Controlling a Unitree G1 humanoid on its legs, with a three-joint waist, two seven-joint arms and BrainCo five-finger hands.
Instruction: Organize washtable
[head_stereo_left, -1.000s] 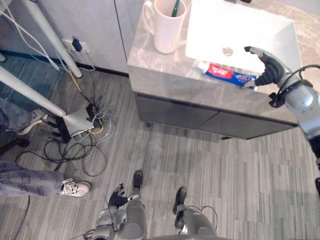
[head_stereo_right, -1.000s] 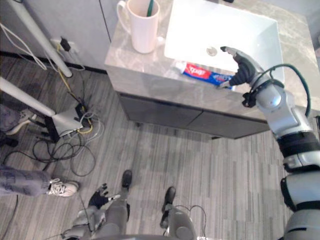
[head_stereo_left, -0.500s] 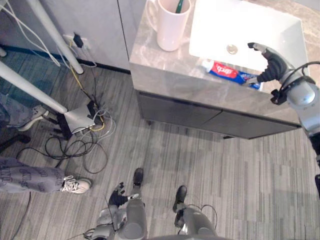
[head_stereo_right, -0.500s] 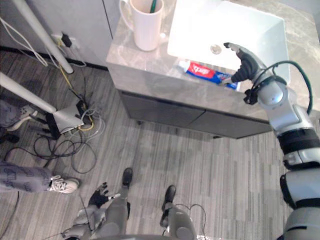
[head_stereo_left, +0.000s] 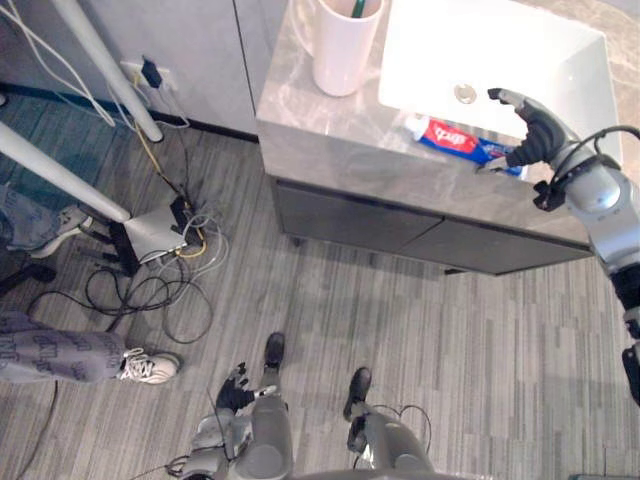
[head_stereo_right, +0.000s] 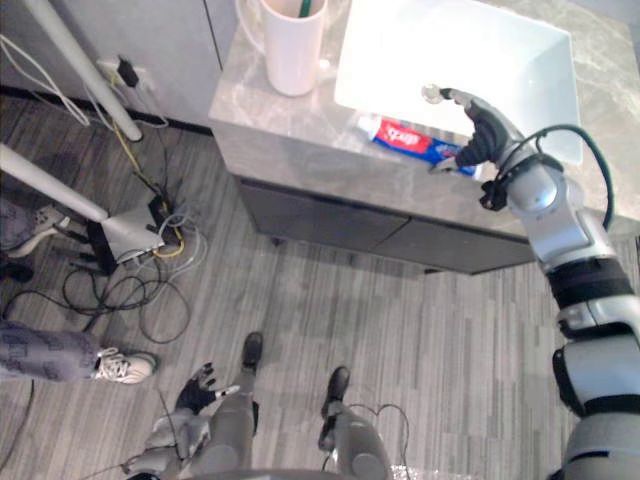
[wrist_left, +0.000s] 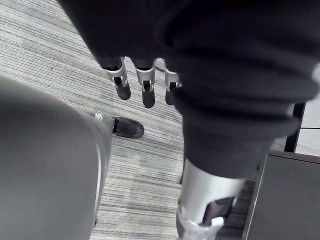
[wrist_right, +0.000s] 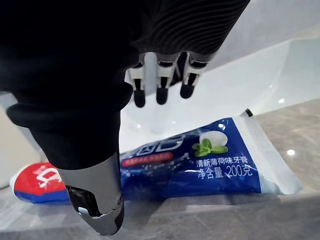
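Observation:
A red and blue toothpaste tube lies flat on the grey marble counter, just in front of the white sink. My right hand hovers open over the tube's blue end. In the right wrist view its fingers reach out above the tube and the thumb hangs apart on the near side, with nothing gripped. A tall white mug with a green toothbrush in it stands at the counter's left end. My left hand hangs open low by the floor, fingers straight.
Dark cabinet drawers sit under the counter. On the floor to the left lie tangled cables and a power box, beside white slanting poles. A person's leg and white sneaker are at the far left.
The whole view has shifted a little. My right hand stays over the tube's blue end and has edged slightly toward its middle. The tube and mug have not moved.

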